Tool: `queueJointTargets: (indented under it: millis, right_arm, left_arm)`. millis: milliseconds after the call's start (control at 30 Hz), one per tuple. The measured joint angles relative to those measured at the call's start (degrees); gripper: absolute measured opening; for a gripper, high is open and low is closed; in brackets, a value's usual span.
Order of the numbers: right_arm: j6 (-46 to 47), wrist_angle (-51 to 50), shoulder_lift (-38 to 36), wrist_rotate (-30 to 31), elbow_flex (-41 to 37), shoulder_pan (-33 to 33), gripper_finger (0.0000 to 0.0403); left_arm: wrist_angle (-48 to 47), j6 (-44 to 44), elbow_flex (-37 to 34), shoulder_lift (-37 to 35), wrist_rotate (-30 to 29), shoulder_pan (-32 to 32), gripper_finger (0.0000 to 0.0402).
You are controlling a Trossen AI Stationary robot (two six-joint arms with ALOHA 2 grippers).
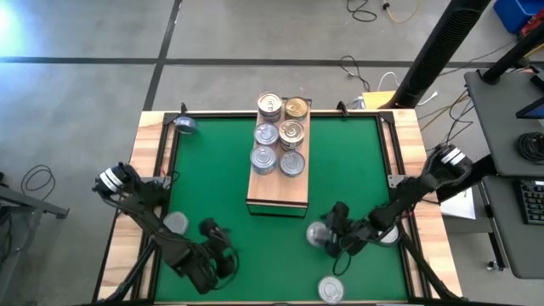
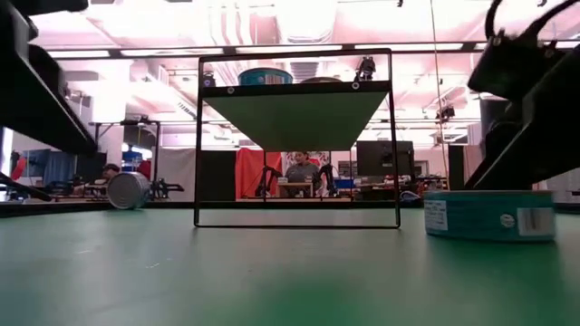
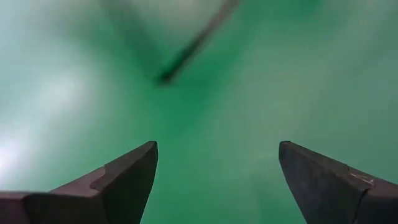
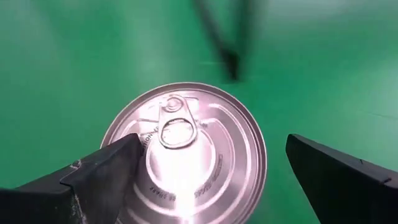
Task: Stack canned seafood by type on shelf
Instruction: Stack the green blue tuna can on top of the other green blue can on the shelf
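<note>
High view first: six tins sit on the shelf (image 1: 278,194), packed two abreast at its far end. The silver-topped ones (image 1: 265,134) fill the column toward the left arm's side and the near spot of the other column, while two gold-topped ones (image 1: 295,109) take that column's far spots. Whether any stand two high I cannot tell from above. The near quarter of the board is bare wood.

The right end effector (image 1: 327,240) hangs just off the shelf's near corner, right over a silver-topped tin (image 1: 317,234) standing upright on the green worktop (image 1: 212,161). In the right wrist view its fingers (image 4: 93,180) are spread wide to either side of that tin's (image 4: 186,155) pull-tab lid, not yet gripping it.

More tins lie loose: one (image 1: 331,289) nearer the front edge than the right end effector, one (image 1: 388,235) outboard of it and partly hidden under the arm, one (image 1: 176,223) just beyond the left end effector (image 1: 219,257), and one (image 1: 184,125) far off at the back corner, lying on its side in the low view (image 2: 128,190).

The left end effector is moving low at the front, its fingers (image 3: 124,180) spread over bare green, holding nothing.

By my reckoning the job is a bit past halfway: six shelved, five visible still to go, the next pick lined up.
</note>
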Motion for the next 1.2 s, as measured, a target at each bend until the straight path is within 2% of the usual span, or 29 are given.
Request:
queueJointTargets:
  millis: [100, 233, 367, 567, 700, 933, 1067, 1200]
  right_arm:
    - [-4.95, 8.67, 4.75, -4.26, 2.53, 0.22, 0.04]
    - [-13.49, 12.93, 7.42, -10.87, 7.62, 0.22, 0.04]
    - [-18.15, 11.97, 4.71, -16.17, 12.11, 1.28, 0.04]
    - [-15.48, -0.55, 1.35, -14.58, 12.61, 5.19, 0.04]
    - [-11.86, -6.47, 2.32, -14.15, 12.42, 6.6, 0.04]
    - [-13.92, -1.66, 8.61, -11.85, 12.46, 6.47, 0.04]
    - [-15.28, 4.83, 11.95, -11.6, 12.51, 5.49, 0.04]
    - [-18.07, 12.33, 14.24, -9.85, 12.51, 4.3, 0.04]
  left_arm:
    - [18.5, 11.71, -2.42, 2.1, -0.59, 1.19, 0.0319]
    - [28.77, 19.22, -1.91, 5.34, -0.78, 3.21, 0.0319]
    - [29.25, 21.17, 0.08, 7.72, -1.43, 4.28, 0.0319]
    - [32.87, 24.6, 3.68, 13.71, -1.1, 4.59, 0.0319]
    - [33.44, 27.92, 9.45, 19.75, -0.07, 4.79, 0.0319]
    - [33.82, 32.06, 18.63, 27.7, -1.03, 7.44, 0.0319]
    - [34.31, 32.04, 20.28, 29.57, -4.52, 9.42, 0.0319]
    - [34.8, 32.49, 20.07, 29.71, -5.24, 11.96, 0.0319]
